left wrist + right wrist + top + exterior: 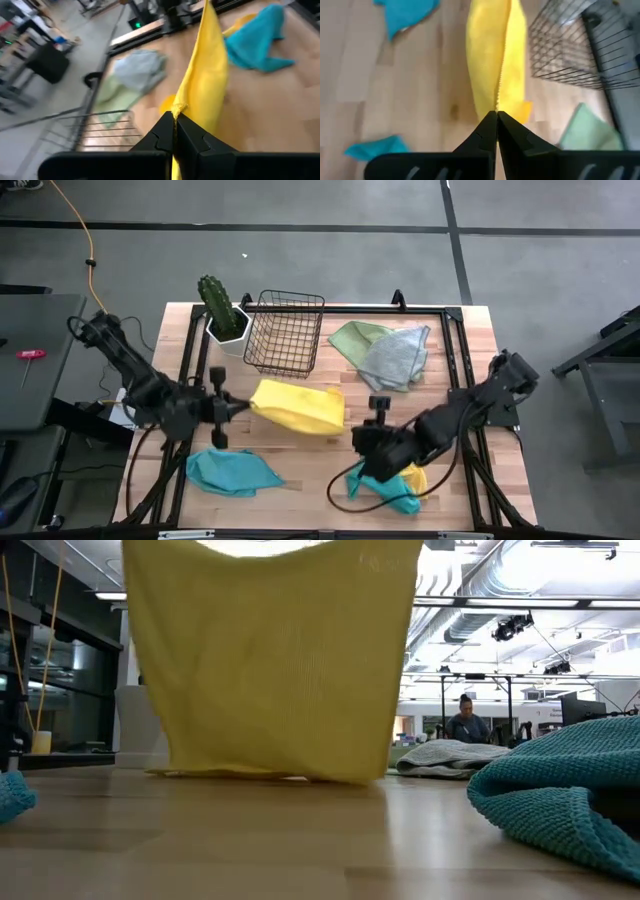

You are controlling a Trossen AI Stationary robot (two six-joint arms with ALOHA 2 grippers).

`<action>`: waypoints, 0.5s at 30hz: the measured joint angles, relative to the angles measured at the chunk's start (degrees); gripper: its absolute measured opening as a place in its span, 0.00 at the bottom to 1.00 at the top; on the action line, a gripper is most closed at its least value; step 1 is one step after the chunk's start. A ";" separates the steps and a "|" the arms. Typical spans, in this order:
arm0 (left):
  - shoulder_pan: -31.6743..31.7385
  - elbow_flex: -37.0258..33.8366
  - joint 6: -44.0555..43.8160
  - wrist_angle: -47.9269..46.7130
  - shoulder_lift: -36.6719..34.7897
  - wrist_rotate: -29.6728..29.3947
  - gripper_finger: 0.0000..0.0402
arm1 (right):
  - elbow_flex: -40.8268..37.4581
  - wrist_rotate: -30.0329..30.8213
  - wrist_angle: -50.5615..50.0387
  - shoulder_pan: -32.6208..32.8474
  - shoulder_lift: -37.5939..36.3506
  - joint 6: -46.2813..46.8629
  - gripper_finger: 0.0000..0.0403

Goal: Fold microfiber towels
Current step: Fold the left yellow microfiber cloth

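Fingers (167, 131) of both arms pinch opposite corners of the soft yellow microfiber towel (300, 406), hanging it mid-fold above the worktop (455, 510); next, lay it flat.

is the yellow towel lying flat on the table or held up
Held up: the left claw and right claw each pinch an edge of the yellow towel, which hangs stretched between them.

High view looks straight down; low view looks level, close to the yellow towel (270, 660), which both wrist views share.
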 joint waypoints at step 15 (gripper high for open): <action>-12.93 -6.91 -24.00 19.82 20.10 8.78 0.00 | -0.01 -14.51 1.28 4.34 8.58 16.73 0.00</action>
